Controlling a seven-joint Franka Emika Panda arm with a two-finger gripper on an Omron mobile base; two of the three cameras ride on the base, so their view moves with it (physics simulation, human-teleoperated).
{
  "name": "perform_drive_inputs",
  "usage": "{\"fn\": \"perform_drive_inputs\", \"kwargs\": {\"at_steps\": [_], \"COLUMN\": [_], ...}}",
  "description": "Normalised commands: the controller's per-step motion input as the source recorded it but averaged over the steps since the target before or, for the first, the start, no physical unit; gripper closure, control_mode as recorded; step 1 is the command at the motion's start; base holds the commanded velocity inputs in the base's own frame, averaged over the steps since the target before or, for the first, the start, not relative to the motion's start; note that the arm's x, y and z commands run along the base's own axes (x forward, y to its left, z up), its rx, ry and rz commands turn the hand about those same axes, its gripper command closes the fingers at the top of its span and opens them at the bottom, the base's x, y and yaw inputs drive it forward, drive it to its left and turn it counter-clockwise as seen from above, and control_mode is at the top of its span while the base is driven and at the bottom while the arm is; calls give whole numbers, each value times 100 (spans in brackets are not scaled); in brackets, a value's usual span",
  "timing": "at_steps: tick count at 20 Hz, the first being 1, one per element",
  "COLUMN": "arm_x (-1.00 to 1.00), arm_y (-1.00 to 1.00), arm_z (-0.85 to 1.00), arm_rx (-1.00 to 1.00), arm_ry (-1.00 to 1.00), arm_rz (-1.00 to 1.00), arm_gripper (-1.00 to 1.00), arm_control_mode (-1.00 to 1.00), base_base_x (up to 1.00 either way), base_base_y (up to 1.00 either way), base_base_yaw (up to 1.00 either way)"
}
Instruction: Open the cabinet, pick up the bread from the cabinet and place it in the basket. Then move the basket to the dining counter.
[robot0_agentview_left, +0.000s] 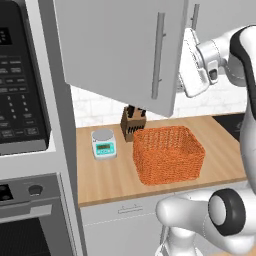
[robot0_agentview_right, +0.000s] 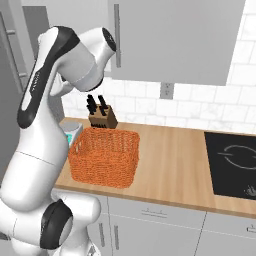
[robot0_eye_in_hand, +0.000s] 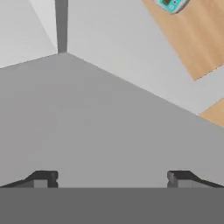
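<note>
The cabinet (robot0_agentview_left: 115, 50) is a light grey wall unit whose door stands swung out over the worktop, its long silver bar handle (robot0_agentview_left: 159, 55) near the free edge. My gripper (robot0_agentview_left: 191, 67) is up beside that free edge, on the door's right. In the hand view my gripper (robot0_eye_in_hand: 111, 180) is open, both dark fingertips (robot0_eye_in_hand: 41, 179) wide apart with nothing between them, facing a flat grey panel. The orange wicker basket (robot0_agentview_left: 169, 155) (robot0_agentview_right: 105, 156) sits on the wooden worktop below, with nothing in it. The bread is hidden. The dining counter is out of view.
A knife block (robot0_agentview_left: 132, 122) (robot0_agentview_right: 101, 116) stands behind the basket against the white tiles. A small teal kitchen scale (robot0_agentview_left: 103, 143) (robot0_eye_in_hand: 171, 3) sits left of the basket. A microwave (robot0_agentview_left: 20, 75) and oven fill the left; a black hob (robot0_agentview_right: 232, 165) lies right. A neighbouring cabinet door (robot0_agentview_right: 170, 40) is closed.
</note>
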Motion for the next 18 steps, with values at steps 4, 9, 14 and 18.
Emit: {"fn": "perform_drive_inputs", "kwargs": {"at_steps": [4, 9, 14, 18], "arm_x": [-60, -39, -8, 0], "arm_y": [95, 99, 53, 63], "arm_z": [0, -3, -7, -3], "arm_rx": [0, 0, 0, 1], "arm_ry": [0, 0, 0, 0], "arm_rz": [16, 13, 7, 11], "arm_gripper": [-100, -100, -100, -100], "arm_control_mode": [-100, -100, -100, -100], "base_base_x": [0, 0, 0, 0], "base_base_y": [0, 0, 0, 0], "base_base_yaw": [0, 0, 0, 0]}}
